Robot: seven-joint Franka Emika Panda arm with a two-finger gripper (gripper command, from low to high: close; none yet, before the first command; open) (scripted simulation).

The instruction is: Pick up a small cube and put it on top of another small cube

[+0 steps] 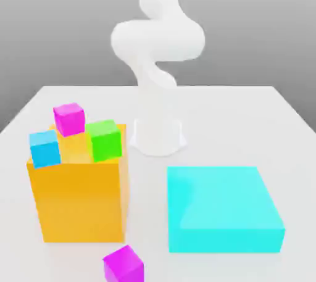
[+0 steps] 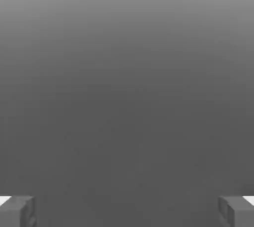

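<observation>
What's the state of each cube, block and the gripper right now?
Violet cube: on the table, in front of the orange block, free.
Green cube: on the orange block, nothing stacked on it.
Pink cube: on the orange block.
Blue cube: on the orange block.
Gripper: open, empty.

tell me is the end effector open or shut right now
Open. In the hand view the end effector has its two fingers far apart at opposite edges, with only grey background between them and nothing held.

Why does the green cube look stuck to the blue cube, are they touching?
Apart. In the exterior view, the green cube and the blue cube both sit on the orange block, with a strip of the block's orange top showing plainly between them.
</observation>
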